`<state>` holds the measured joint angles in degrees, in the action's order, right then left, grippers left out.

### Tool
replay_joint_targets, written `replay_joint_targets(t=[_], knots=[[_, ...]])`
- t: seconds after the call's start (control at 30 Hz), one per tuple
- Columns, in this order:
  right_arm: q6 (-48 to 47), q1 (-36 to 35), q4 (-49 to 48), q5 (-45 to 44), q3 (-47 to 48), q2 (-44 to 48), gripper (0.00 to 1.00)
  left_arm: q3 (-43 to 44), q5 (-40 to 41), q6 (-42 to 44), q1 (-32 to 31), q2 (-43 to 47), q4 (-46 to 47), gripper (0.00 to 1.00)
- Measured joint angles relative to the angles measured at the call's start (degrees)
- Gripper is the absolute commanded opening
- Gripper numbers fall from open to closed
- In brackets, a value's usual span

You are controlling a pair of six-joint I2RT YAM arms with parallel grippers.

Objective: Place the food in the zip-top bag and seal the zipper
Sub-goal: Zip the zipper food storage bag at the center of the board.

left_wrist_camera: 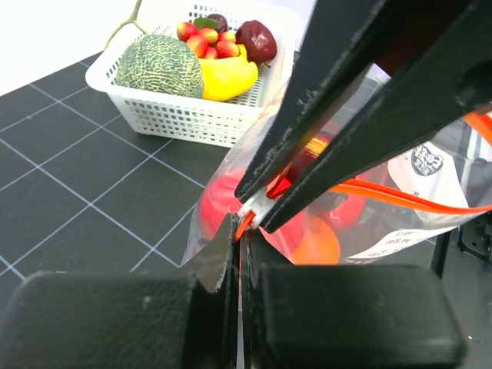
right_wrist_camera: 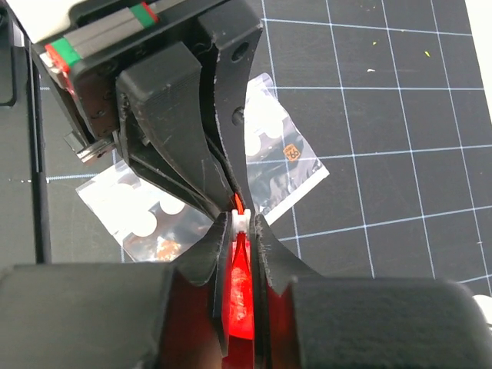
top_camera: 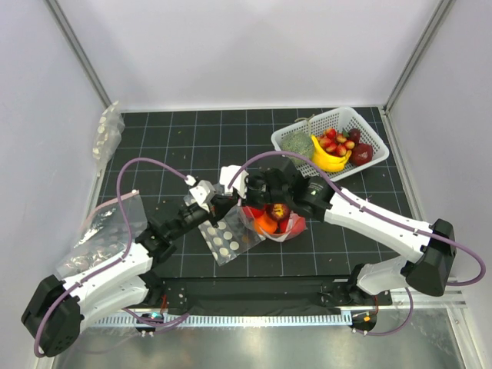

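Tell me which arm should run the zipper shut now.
Right, probably. The right gripper pinches the white slider at the end of the zipper, ready to drag it along. The left gripper is clamped on the zip-top bag corner beside it, better as an anchor.

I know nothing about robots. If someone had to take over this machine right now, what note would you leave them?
Left gripper: fingers shut on the zipper at one end of the mouth.
Right gripper: fingers pinched on the same zipper, right beside the left ones.
Zip-top bag: held by its mouth, with red and orange food inside.
Done: food is bagged.
Left to do: run the zipper along the mouth, which looks unsealed.
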<state>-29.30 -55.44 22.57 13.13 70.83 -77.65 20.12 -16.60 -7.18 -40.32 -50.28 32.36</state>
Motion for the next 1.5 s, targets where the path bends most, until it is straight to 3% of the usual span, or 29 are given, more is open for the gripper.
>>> replay_joint_targets(t=[0.67, 1.1, 1.5], knots=[[3.37, 0.00, 1.36, -6.01, -2.91, 4.24, 0.01, 3.32, 16.28, -4.61, 0.63, 1.46, -11.02, 0.00], [9.77, -0.07, 3.87, -9.57, -5.49, 16.46, 0.01, 1.31, 30.18, -4.35, 0.96, 19.50, -17.25, 0.00], [14.01, -0.07, 8.02, -14.40, -5.49, 19.32, 0.01, -0.46, 32.52, -4.42, 0.66, 23.21, -18.64, 0.00]])
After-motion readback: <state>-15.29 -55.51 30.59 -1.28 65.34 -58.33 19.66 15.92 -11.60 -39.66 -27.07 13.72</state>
